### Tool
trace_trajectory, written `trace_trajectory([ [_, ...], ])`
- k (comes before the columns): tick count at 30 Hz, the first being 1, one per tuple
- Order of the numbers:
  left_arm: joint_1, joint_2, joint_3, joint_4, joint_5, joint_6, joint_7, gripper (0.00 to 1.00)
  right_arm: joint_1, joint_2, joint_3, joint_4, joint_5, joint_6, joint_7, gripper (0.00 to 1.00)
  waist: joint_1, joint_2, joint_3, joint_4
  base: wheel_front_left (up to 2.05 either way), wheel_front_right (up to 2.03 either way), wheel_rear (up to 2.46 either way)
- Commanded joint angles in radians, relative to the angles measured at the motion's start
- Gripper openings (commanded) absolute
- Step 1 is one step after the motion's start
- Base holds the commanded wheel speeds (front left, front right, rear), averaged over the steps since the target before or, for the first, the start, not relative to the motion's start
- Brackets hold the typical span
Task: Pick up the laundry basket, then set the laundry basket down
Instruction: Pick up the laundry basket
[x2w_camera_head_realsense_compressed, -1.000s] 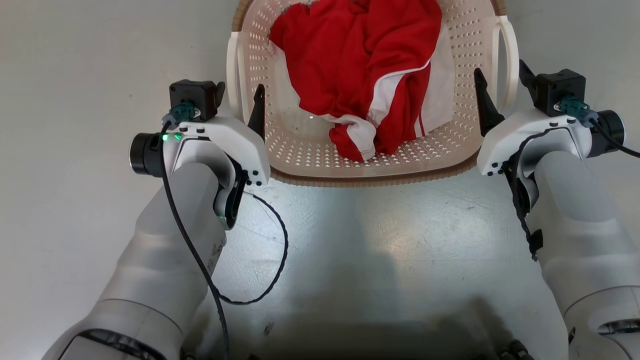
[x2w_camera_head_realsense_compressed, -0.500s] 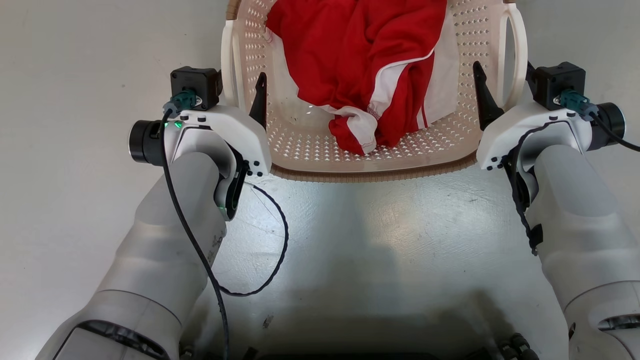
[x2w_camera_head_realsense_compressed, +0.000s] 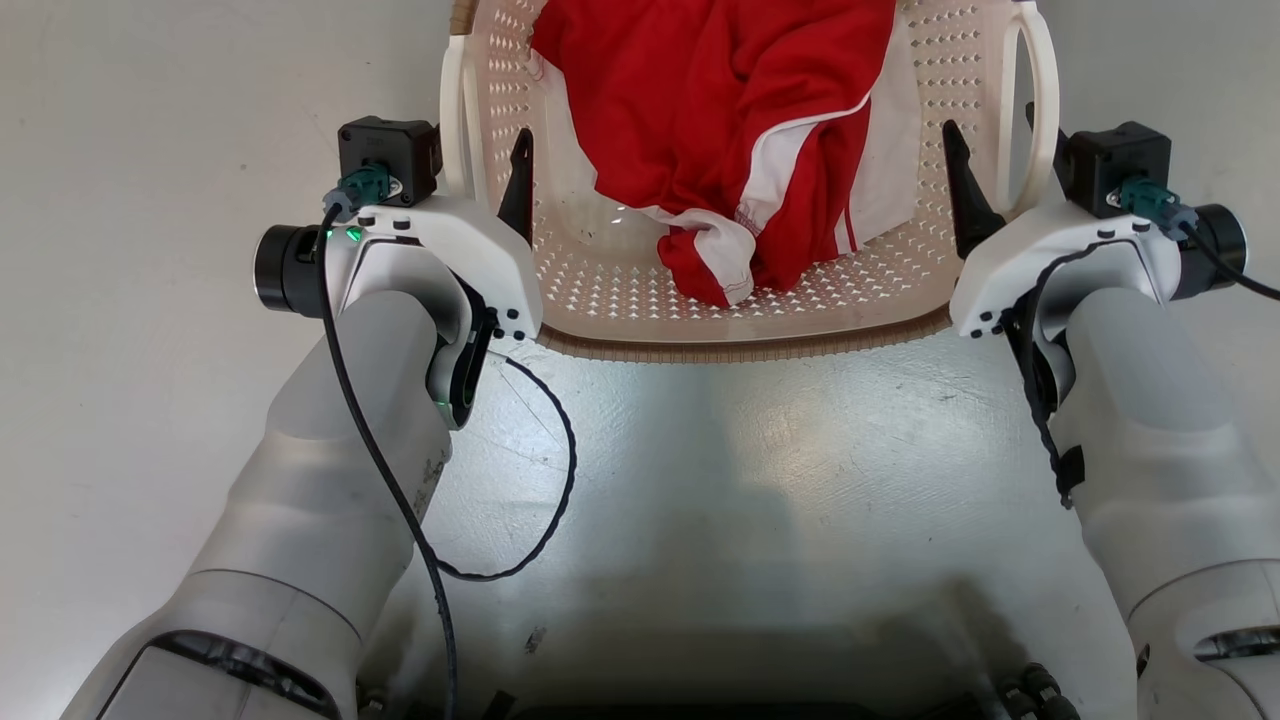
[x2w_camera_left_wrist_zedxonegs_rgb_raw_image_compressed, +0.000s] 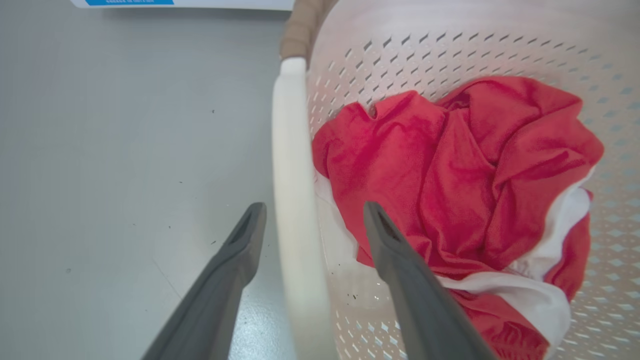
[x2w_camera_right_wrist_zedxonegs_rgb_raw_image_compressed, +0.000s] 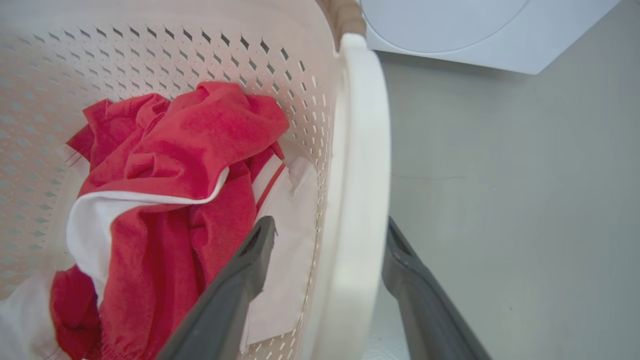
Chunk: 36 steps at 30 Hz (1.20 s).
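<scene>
The laundry basket (x2w_camera_head_realsense_compressed: 740, 345), cream and perforated with a brown rim band, stands on the grey floor at the top centre of the head view. A red and white garment (x2w_camera_head_realsense_compressed: 720, 100) lies inside it. My left gripper (x2w_camera_head_realsense_compressed: 478, 165) is open, its two fingers on either side of the left loop handle (x2w_camera_head_realsense_compressed: 453, 120) without pressing it. In the left wrist view that handle (x2w_camera_left_wrist_zedxonegs_rgb_raw_image_compressed: 295, 175) runs between the fingers of the left gripper (x2w_camera_left_wrist_zedxonegs_rgb_raw_image_compressed: 312, 212). My right gripper (x2w_camera_head_realsense_compressed: 1000, 165) is open astride the right handle (x2w_camera_head_realsense_compressed: 1040, 90). The right wrist view has the right gripper (x2w_camera_right_wrist_zedxonegs_rgb_raw_image_compressed: 327, 227) around the handle (x2w_camera_right_wrist_zedxonegs_rgb_raw_image_compressed: 360, 150).
A white washing machine (x2w_camera_right_wrist_zedxonegs_rgb_raw_image_compressed: 450, 30) stands beyond the basket in the right wrist view. A white panel with a blue label (x2w_camera_left_wrist_zedxonegs_rgb_raw_image_compressed: 175, 2) lies at the far edge of the left wrist view. A black cable (x2w_camera_head_realsense_compressed: 545, 500) loops beside my left forearm. Grey floor surrounds the basket.
Both grippers have come down a little around the basket's handles, still open. The head view has shifted slightly, so the basket sits higher in it.
</scene>
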Motion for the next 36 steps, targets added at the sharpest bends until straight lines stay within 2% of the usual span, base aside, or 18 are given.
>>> trace_trajectory([
  [1,0.009,0.021,0.015,-0.006,0.003,0.011,-0.006,1.0,0.011,0.022,0.02,-0.005,0.009,0.006,-0.014,1.0,0.0,0.0,0.001,-0.001,0.0,0.0,0.0],
  [3,0.008,0.021,0.016,-0.006,0.007,0.012,-0.006,1.0,0.009,0.022,0.024,-0.006,0.012,0.006,-0.014,1.0,0.0,0.0,0.001,-0.001,0.0,0.0,0.0],
  [4,0.008,0.021,0.016,-0.006,0.01,0.009,-0.006,0.98,0.009,0.022,0.027,-0.009,0.014,0.006,-0.014,0.91,0.0,0.0,0.001,-0.002,0.0,0.0,0.0],
  [5,0.007,0.021,0.012,-0.003,0.013,0.004,-0.006,0.05,0.008,0.022,0.033,-0.017,0.016,0.006,-0.014,0.0,0.0,0.0,0.001,-0.003,0.0,0.0,0.0],
  [6,0.006,0.021,0.005,0.004,0.019,0.0,-0.006,0.0,0.01,0.022,0.037,-0.018,0.022,0.006,-0.014,0.0,0.0,0.0,0.001,-0.003,0.0,0.0,0.0],
  [15,0.001,0.021,0.007,0.002,0.042,0.002,-0.006,0.0,0.012,0.022,0.073,0.026,0.047,0.006,-0.014,0.0,0.0,0.0,-0.011,-0.009,0.0,0.0,0.0],
  [23,0.016,0.021,-0.005,0.036,0.042,-0.008,-0.006,0.0,0.016,0.022,0.132,0.112,0.103,0.006,-0.012,0.0,0.0,0.0,-0.056,-0.017,0.0,0.0,0.0],
  [29,0.048,0.021,-0.03,0.081,0.034,-0.017,-0.006,0.0,0.041,0.022,0.22,0.159,0.198,0.006,0.011,0.0,0.0,0.0,-0.124,-0.031,0.0,0.0,0.0],
  [36,0.114,0.021,-0.057,0.133,0.004,-0.024,-0.006,0.0,0.108,0.022,0.36,0.154,0.338,0.006,0.078,0.0,0.0,0.0,-0.241,-0.067,0.0,0.0,0.0],
])
